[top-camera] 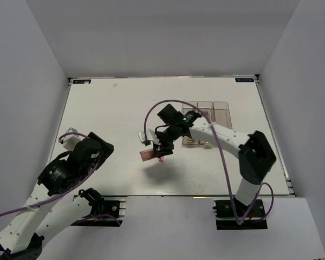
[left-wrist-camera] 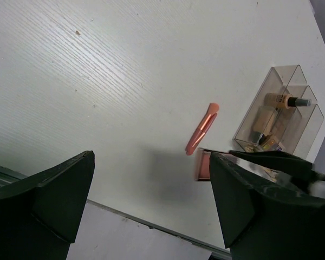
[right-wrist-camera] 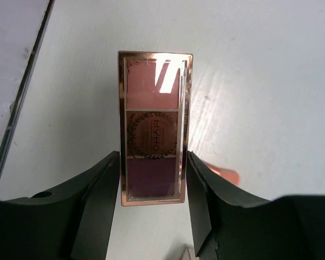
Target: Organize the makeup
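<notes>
top external: the right gripper [top-camera: 158, 149] reaches over the middle of the white table [top-camera: 108, 108], to the left of the clear three-compartment plastic box [top-camera: 221, 108] and nearer the arm bases. it holds the flat rectangular rose-gold-framed eyeshadow palette [top-camera: 148, 155] by one end. a soft shadow under the palette suggests it is carried clear of the surface, probably so it can swing across to the box. the thin pink stick [top-camera: 161, 160] lies just beside it. the left gripper [top-camera: 70, 136] waits far to the left of the box, out of the working arm's way.

left wrist: the left gripper [left-wrist-camera: 151, 200] has its jaws spread wide with nothing between them, so it is idle. beyond them the pink stick [left-wrist-camera: 202, 129] lies loose on the table [left-wrist-camera: 97, 81], left of the box [left-wrist-camera: 271, 81] and not yet sorted. the palette [left-wrist-camera: 203, 164] shows blurred just beside the stick. inside the box a small tan bottle [left-wrist-camera: 281, 100] lies on its side in one compartment, with other pieces i cannot make out in the next. part of the makeup therefore looks already filed.

right wrist: the right gripper [right-wrist-camera: 153, 162] is clamped on the palette [right-wrist-camera: 154, 124], one finger on each long edge at the purple end. the pink and brown pans stick out ahead. gripping the narrow width keeps the flat piece from twisting and leaves its free end to lead into a slot. the tip of the pink stick [right-wrist-camera: 226, 175] peeps out by one finger. the box is mostly out of this view.
</notes>
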Robot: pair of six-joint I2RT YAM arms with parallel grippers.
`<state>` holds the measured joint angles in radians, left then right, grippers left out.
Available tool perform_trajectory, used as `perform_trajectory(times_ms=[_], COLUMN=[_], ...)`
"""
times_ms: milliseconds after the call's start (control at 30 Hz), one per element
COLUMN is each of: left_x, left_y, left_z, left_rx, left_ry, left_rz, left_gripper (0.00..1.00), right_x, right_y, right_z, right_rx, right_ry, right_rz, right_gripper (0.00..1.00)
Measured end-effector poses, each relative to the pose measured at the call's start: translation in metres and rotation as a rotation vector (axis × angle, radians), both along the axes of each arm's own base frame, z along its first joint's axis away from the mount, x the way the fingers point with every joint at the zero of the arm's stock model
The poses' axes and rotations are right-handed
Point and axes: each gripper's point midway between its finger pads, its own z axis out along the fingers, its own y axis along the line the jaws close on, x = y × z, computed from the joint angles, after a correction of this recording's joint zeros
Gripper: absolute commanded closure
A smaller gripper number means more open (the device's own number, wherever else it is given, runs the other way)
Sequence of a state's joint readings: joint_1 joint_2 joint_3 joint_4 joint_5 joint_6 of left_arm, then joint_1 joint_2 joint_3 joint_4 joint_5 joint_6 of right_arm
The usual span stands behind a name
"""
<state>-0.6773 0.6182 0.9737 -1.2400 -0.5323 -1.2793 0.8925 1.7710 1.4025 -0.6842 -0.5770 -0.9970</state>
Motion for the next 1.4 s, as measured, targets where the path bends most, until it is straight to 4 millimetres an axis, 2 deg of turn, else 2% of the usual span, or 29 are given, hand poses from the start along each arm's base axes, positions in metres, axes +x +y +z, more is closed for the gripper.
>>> perform_trajectory(times_ms=[100,167,400,567,700,733,800,967,1167,1367,1400], left_x=[0.003,0.005,0.014,0.024,0.031,0.032,0.034,0.039,0.041,0.046,0.047], left_y=[-0.003,-0.006,-0.022,-0.037,-0.047,-0.049,-0.053,-0.062,-0.069,-0.077,-0.08], left_z=[0.0,-0.002,-0.016,-0.019,-0.02,-0.021,-0.023,-0.025,-0.029,-0.035,-0.036], left_rx=[-0.004,-0.009,-0.003,-0.001,0.0,-0.001,-0.001,-0.005,-0.015,-0.015,-0.014], left_ry=[-0.008,-0.012,0.018,0.026,0.027,0.027,0.031,0.032,0.033,0.043,0.047], left_rz=[-0.006,-0.012,-0.062,-0.108,-0.143,-0.149,-0.163,-0.191,-0.212,-0.241,-0.248], left_gripper=[0.04,0.04,0.04,0.04,0.04,0.04,0.04,0.04,0.04,0.04,0.04], right_x=[0.011,0.025,0.1,0.149,0.17,0.174,0.181,0.198,0.213,0.217,0.217], right_y=[-0.011,-0.024,-0.101,-0.154,-0.186,-0.194,-0.207,-0.228,-0.244,-0.248,-0.248], right_z=[0.027,0.035,0.036,0.048,0.049,0.049,0.049,0.044,0.013,-0.014,-0.016], right_rx=[0.063,0.082,0.072,0.105,0.123,0.122,0.128,0.148,0.105,0.06,0.057], right_ry=[-0.018,-0.034,-0.073,-0.089,-0.073,-0.065,-0.051,-0.013,0.071,0.141,0.15], right_rz=[-0.097,-0.196,-0.636,-0.912,-1.063,-1.1,-1.171,-1.311,-1.45,-1.521,-1.527], right_gripper=[0.86,0.86,0.86,0.87,0.88,0.92,0.93,0.92,0.84,0.63,0.53])
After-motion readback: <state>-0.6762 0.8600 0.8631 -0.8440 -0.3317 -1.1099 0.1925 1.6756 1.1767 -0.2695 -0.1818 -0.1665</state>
